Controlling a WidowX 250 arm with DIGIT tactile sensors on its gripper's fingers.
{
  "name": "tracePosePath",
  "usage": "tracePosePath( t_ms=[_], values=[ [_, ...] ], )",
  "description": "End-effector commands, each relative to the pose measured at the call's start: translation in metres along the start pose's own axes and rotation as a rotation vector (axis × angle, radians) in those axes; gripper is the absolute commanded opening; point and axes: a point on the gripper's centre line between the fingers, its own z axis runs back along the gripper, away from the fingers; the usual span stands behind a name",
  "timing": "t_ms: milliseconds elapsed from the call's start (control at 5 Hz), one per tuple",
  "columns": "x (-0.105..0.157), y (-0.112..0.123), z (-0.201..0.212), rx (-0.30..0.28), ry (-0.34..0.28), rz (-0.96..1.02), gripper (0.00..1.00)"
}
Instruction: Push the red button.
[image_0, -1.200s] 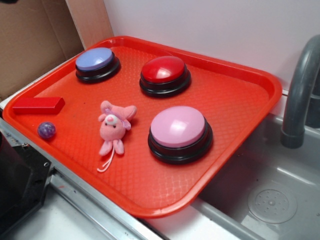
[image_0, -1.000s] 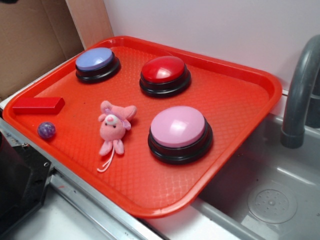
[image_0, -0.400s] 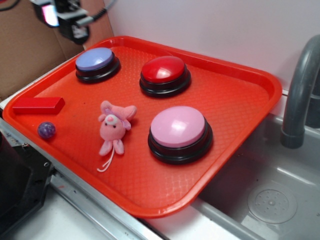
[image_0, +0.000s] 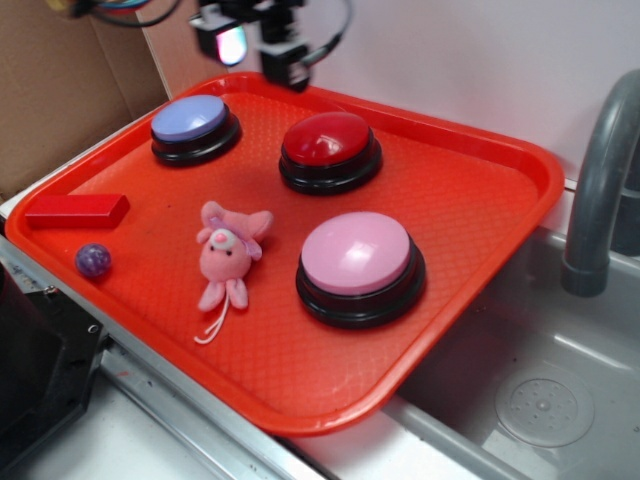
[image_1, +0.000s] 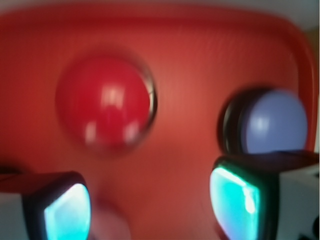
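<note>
while the gripper (image_0: 262, 47) hangs spread, the red button (image_0: 329, 139) sits untouched.

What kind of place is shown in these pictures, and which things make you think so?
Probably a toy kitchen set up as a robot test bench: a grey sink basin with a grey faucet, a red tray resting over its edge, and cardboard behind.

A plain white wall (image_0: 430, 50) stands at the back, with a brown cardboard panel (image_0: 60, 90) leaning at the left. A grey metal sink basin (image_0: 530, 370) lies at the right, a curved grey faucet pipe (image_0: 600, 190) rising beside it. Lighting is soft and even.
</note>
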Motion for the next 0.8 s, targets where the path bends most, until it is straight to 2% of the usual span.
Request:
tracePosePath(
  t_ms=[0,400,600],
  values=[
    [0.028,-0.017,0.009,-0.014,-0.125,0.059,1.0],
    [0.028,-0.017,0.009,-0.014,-0.125,0.059,1.0],
    [0.011,-0.017,-0.005,-0.02,-0.153,0.052,1.0]
  ],
)
